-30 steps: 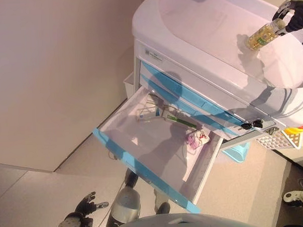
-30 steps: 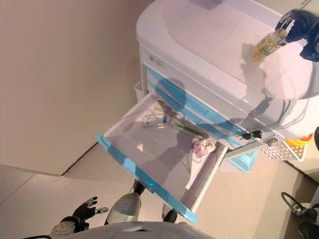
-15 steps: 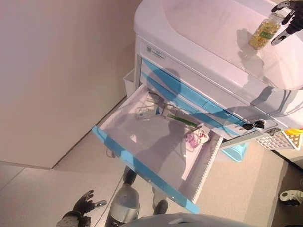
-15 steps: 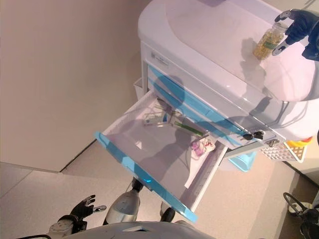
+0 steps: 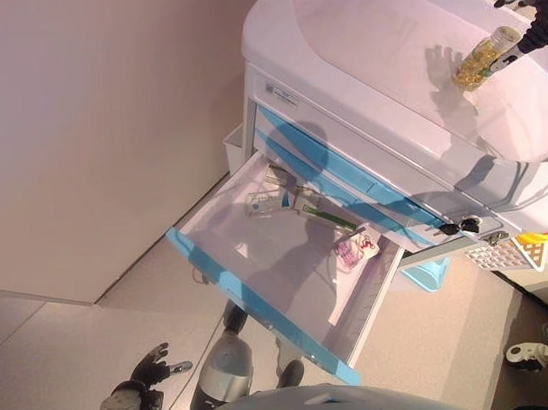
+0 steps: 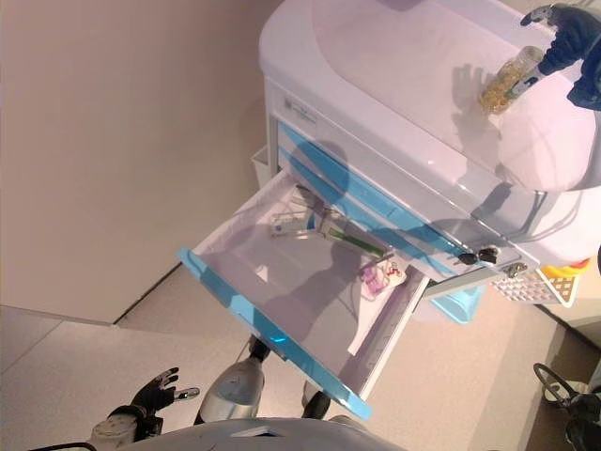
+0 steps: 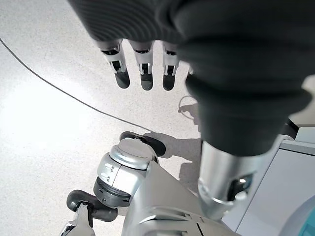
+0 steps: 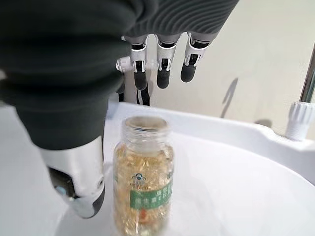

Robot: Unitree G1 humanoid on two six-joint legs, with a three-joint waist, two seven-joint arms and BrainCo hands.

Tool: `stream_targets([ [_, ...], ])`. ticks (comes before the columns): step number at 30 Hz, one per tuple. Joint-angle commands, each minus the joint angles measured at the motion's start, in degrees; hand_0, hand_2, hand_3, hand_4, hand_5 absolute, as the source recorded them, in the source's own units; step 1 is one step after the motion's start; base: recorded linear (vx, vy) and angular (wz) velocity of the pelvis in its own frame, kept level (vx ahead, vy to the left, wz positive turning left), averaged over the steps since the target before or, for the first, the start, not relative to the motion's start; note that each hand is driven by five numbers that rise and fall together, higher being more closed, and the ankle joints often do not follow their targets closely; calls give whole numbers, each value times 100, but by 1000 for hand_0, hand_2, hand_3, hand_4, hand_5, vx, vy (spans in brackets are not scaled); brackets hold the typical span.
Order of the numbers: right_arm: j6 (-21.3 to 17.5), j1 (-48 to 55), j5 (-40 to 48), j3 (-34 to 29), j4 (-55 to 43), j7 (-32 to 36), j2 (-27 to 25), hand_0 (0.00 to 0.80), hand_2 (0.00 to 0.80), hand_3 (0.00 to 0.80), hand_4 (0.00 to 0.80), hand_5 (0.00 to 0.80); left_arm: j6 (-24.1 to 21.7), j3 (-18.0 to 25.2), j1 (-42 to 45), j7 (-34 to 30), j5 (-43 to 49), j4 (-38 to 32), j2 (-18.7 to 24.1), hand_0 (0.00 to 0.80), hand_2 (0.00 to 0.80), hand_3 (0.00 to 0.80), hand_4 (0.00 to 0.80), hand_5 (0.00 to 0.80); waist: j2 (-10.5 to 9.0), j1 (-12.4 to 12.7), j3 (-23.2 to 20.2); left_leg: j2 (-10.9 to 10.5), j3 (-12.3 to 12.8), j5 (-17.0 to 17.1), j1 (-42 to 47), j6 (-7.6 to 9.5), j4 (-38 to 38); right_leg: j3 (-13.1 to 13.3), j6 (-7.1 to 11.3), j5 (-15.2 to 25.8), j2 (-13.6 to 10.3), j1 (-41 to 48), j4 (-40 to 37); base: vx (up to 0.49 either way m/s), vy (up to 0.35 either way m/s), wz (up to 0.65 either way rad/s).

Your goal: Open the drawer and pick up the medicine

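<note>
A clear medicine bottle (image 8: 142, 182) full of yellow capsules, with a green label, stands upright on the white cart top (image 5: 368, 58) near its far right edge. My right hand (image 5: 542, 25) is open around it: the fingers (image 8: 165, 64) are straight beyond the bottle and the thumb (image 8: 81, 187) is beside it, apart from the glass. The blue-fronted drawer (image 5: 260, 313) is pulled fully out below. My left hand (image 5: 145, 371) hangs open low at the lower left, over the floor, holding nothing.
The drawer holds small boxes (image 5: 269, 202), a green tube (image 5: 329, 221) and a pink packet (image 5: 357, 249). Keys (image 5: 459, 225) hang on the cart's front. A white basket (image 5: 501, 251) and a light blue bin (image 5: 430, 276) sit on the cart's right side.
The right hand held the bottle tilted above the cart top; the bottle now stands on the top and the hand has opened and drawn back slightly. The left hand stayed low.
</note>
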Motion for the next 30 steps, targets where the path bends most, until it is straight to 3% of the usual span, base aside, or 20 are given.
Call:
stream_targets([
  [1, 16, -613, 444, 96, -256, -577, -524, 0, 0, 0, 0, 0, -101, -15, 271, -33, -8, -103, 254, 0, 0, 0, 0, 0, -110, -9, -158, -289, 169, -974, 459, 220, 71, 240, 106, 429, 49, -427, 286, 0, 0, 0],
  [9, -88, -733, 784, 84, -335, -942, -881, 0, 0, 0, 0, 0, -150, -42, 276, -20, 48, 54, 193, 0, 0, 0, 0, 0, -42, -280, -406, -294, 355, -1036, 595, 252, 45, 439, 147, 423, 31, -416, 330, -24, 5, -9],
  [15, -108, -665, 2153, -554, -475, -1787, -1116, 0, 0, 0, 0, 0, -150, -141, 175, -65, 98, 245, 124, 0, 0, 0, 0, 0, 66, -554, -611, -287, 549, -1136, 720, 266, 47, 660, 173, 395, 28, -408, 358, -49, -5, -22],
  [18, -175, -237, 3253, -1584, -615, -2447, -1159, 0, 0, 0, 0, 0, -140, -230, 99, -137, 191, 386, 20, 0, 0, 0, 0, 0, 208, -728, -716, -286, 687, -1228, 780, 275, 80, 806, 188, 355, 22, -421, 382, -69, 2, -32],
  [22, -332, 1169, 3825, -3231, -931, -2780, -996, 0, 0, 0, 0, 0, -74, -314, 9, -202, 330, 452, -104, 0, 0, 0, 0, 0, 391, -948, -764, -288, 846, -1337, 854, 294, 148, 976, 187, 322, 17, -435, 423, -55, 1, -34],
  [27, -304, 3328, 3939, -4928, -1516, -2452, -532, 0, 0, 0, 0, 0, 11, -347, -108, -242, 398, 441, -117, 0, 0, 0, 0, 0, 450, -1185, -795, -262, 1026, -1380, 923, 298, 149, 1196, 177, 350, 38, -449, 385, -62, -6, -35],
  [30, -223, 4744, 3626, -5717, -1860, -2131, 14, 0, 0, 0, 0, 0, 39, -312, -217, -204, 427, 476, -239, 0, 0, 0, 0, 0, 514, -1413, -789, -227, 1164, -1378, 959, 285, 109, 1313, 179, 372, 42, -480, 364, -54, 3, -36],
])
